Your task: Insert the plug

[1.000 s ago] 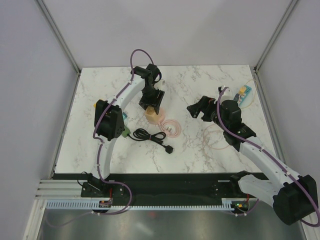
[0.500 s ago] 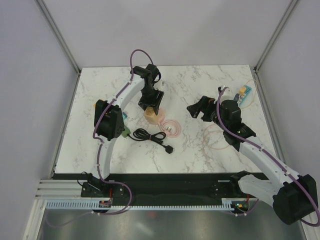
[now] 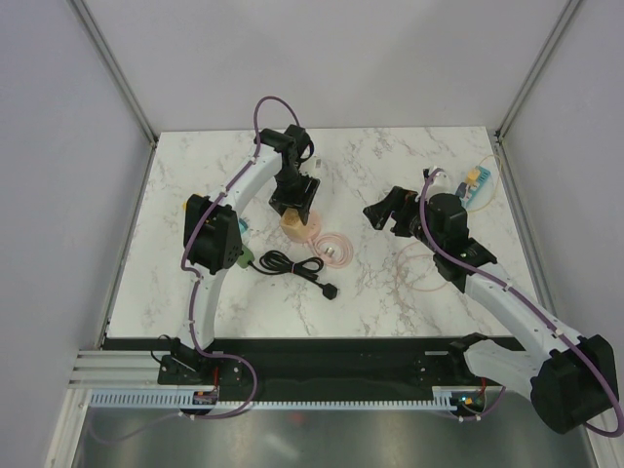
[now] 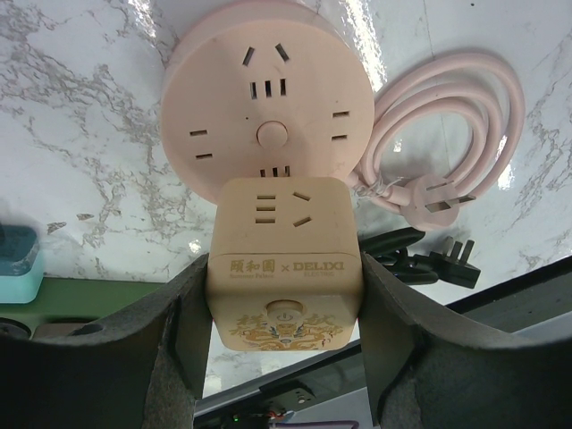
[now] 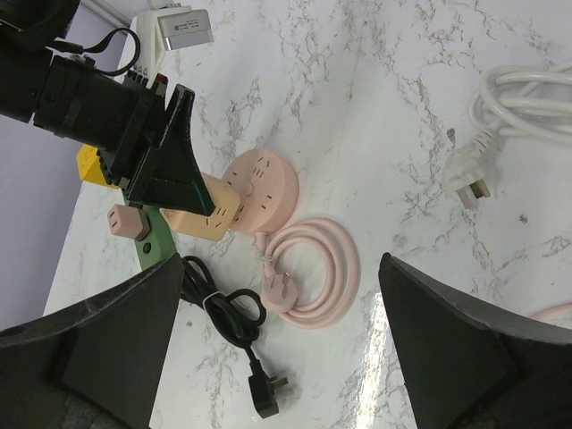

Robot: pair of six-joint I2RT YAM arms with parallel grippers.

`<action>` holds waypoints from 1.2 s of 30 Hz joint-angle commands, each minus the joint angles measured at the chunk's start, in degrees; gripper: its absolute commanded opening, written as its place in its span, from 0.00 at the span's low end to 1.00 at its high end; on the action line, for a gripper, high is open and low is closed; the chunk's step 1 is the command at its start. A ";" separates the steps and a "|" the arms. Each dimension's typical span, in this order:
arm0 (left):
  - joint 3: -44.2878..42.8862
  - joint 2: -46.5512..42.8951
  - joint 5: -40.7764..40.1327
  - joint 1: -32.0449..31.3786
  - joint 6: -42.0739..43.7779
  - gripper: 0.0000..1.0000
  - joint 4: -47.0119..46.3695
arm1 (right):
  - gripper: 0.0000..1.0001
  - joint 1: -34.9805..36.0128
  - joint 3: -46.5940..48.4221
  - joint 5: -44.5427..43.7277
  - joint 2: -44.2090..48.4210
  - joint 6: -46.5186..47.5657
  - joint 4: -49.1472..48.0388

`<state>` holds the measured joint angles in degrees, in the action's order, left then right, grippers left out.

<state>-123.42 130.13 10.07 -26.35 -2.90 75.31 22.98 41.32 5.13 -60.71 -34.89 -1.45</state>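
Observation:
My left gripper [image 4: 284, 322] is shut on a tan cube adapter [image 4: 284, 277], one finger on each side of it. The cube overlaps the near edge of a round pink power socket [image 4: 266, 98]; I cannot tell whether its pins are in. In the top view the left gripper [image 3: 292, 209] holds the cube [image 3: 292, 224] at the table's middle. The socket's pink cord coil [image 4: 456, 125] and pink plug [image 4: 438, 198] lie beside it. My right gripper [image 3: 378, 215] is open and empty, to the right of the coil [image 5: 313, 259], above the table.
A black cord [image 3: 288, 263] with a black plug [image 3: 331, 291] lies in front of the socket. A green strip [image 5: 152, 241] and a small pink cube [image 5: 125, 222] lie to its left. A white plug [image 5: 469, 183] and a white cord [image 5: 527, 98] lie at the right.
My right gripper has not moved. The left gripper and the cube have stayed in place.

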 commanded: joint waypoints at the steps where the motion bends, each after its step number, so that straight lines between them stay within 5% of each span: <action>1: -2.97 -1.37 -1.19 -0.19 2.46 0.02 2.74 | 0.98 -0.22 2.27 0.24 0.15 -0.26 -0.92; 36: -2.80 1.62 -1.80 -0.99 0.96 0.02 1.51 | 0.98 -0.22 0.96 -1.26 3.67 -0.35 0.75</action>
<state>-124.55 130.69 9.10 -27.00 -2.11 76.44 22.98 41.32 4.78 -58.24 -35.70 -0.51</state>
